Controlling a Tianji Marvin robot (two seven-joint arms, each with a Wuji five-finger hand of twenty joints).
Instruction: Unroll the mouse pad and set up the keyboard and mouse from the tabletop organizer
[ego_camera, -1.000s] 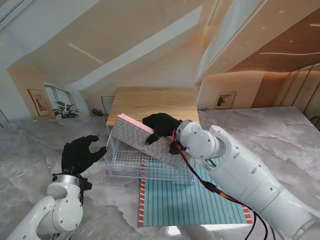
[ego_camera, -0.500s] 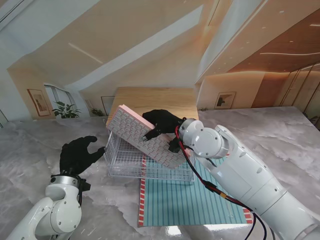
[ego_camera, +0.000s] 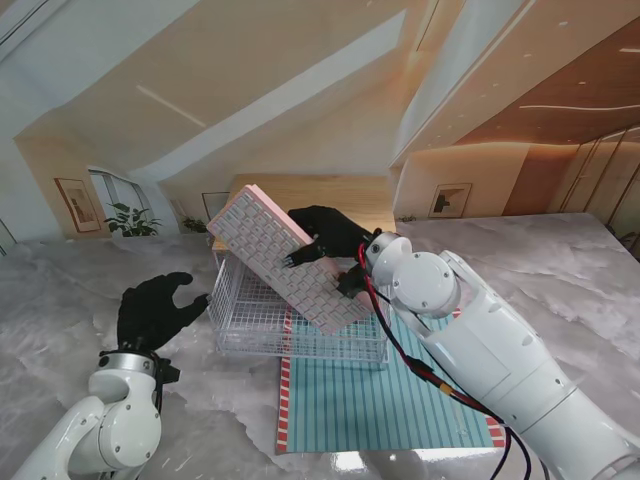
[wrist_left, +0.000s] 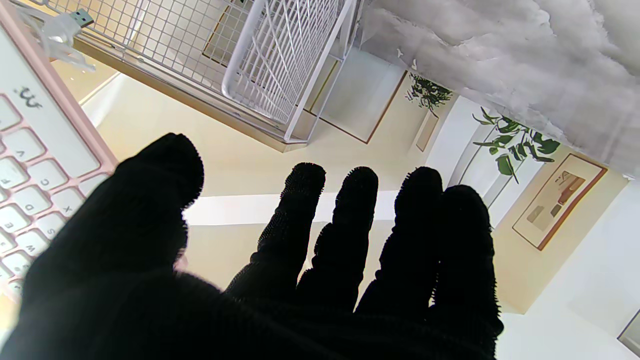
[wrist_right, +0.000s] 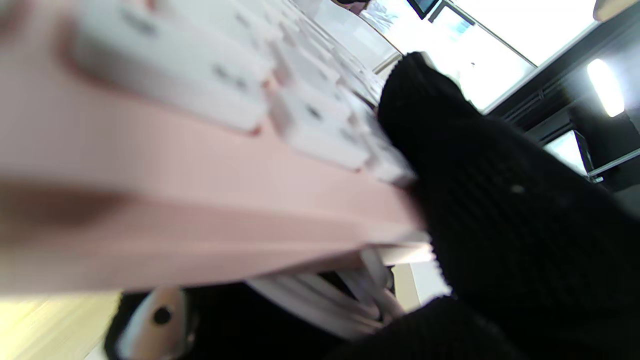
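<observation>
Grey marble tabletop (ego_camera: 60, 300) spreads under us in the stand view, with the organizer's wooden top (ego_camera: 300, 200) farther off. Our white wire organizer (ego_camera: 290, 320) stands on the far end of the unrolled teal striped mouse pad (ego_camera: 380, 400). Our right hand (ego_camera: 325, 245) grips the pink keyboard (ego_camera: 275, 255) across its middle, fingers closed over the keys; the keyboard is tilted steeply, its upper end raised to the left and its lower end over the organizer. Our left hand (ego_camera: 155, 305) hovers just left of the organizer, fingers spread, holding nothing.

From our left wrist, the left hand (wrist_left: 280, 270) shows thumb and four fingers apart and empty, with the organizer (wrist_left: 280, 60) beyond the fingertips and an edge of the keyboard (wrist_left: 35, 165) to one side.

From our right wrist, the view is blurred: the keyboard (wrist_right: 200, 165) fills most of it, and the right hand (wrist_right: 500, 225) wraps its black thumb over the key face. White cable loops (wrist_right: 325, 295) hang by the pink edge.
</observation>
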